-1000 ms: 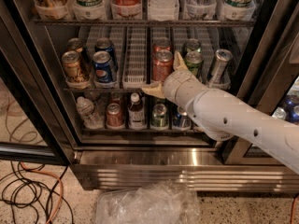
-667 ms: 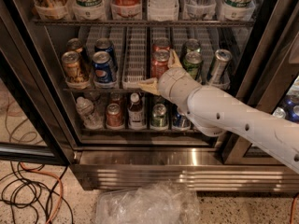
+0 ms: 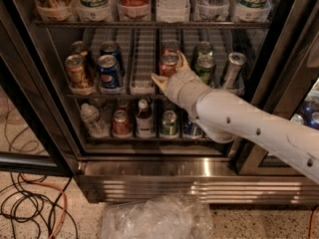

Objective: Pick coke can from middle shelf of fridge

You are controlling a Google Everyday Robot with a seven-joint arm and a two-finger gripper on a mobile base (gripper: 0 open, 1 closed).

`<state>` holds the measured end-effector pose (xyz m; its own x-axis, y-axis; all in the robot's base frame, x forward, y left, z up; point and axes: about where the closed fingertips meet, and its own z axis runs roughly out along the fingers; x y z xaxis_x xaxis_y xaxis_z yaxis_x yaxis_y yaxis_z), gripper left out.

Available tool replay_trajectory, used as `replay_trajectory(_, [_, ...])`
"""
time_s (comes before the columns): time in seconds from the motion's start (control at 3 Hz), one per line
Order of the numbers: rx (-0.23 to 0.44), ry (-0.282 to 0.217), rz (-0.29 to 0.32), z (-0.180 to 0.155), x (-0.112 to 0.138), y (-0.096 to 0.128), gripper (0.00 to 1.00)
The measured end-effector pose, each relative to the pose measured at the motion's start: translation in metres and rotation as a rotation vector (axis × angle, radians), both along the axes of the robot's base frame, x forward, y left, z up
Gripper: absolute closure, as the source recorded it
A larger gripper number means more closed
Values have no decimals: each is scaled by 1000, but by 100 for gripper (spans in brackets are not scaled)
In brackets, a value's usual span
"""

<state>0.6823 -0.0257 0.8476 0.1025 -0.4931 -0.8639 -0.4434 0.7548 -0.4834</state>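
The red coke can (image 3: 168, 63) stands upright at the front of a lane on the middle shelf (image 3: 142, 68) of the fridge (image 3: 199, 182), with a second red can (image 3: 171, 47) behind it. My gripper (image 3: 170, 69), on the white arm reaching in from the lower right, is open at the can. One finger (image 3: 157, 79) lies low on the can's left and the other (image 3: 184, 60) sits at its upper right. The can is between them, and I cannot tell whether they touch it.
A blue Pepsi can (image 3: 108, 71) and a gold can (image 3: 77, 74) stand left of an empty lane. Green cans (image 3: 204, 66) and a silver can (image 3: 232, 69) stand to the right. Bottles and cans fill the lower shelf (image 3: 142, 118). A plastic bag (image 3: 159, 218) and cables (image 3: 30, 208) lie on the floor.
My gripper has moved deeper into the shelf, from the empty lane's front to around the front coke can. The front coke can has shifted slightly left; the other cans have not moved.
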Motion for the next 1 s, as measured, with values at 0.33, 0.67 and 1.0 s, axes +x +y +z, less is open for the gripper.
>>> replay_trajectory(0.33, [0,0,0,0,0,0,74])
replay_trajectory(0.67, [0,0,0,0,0,0,97])
replay_trajectory(1.0, [0,0,0,0,0,0,100])
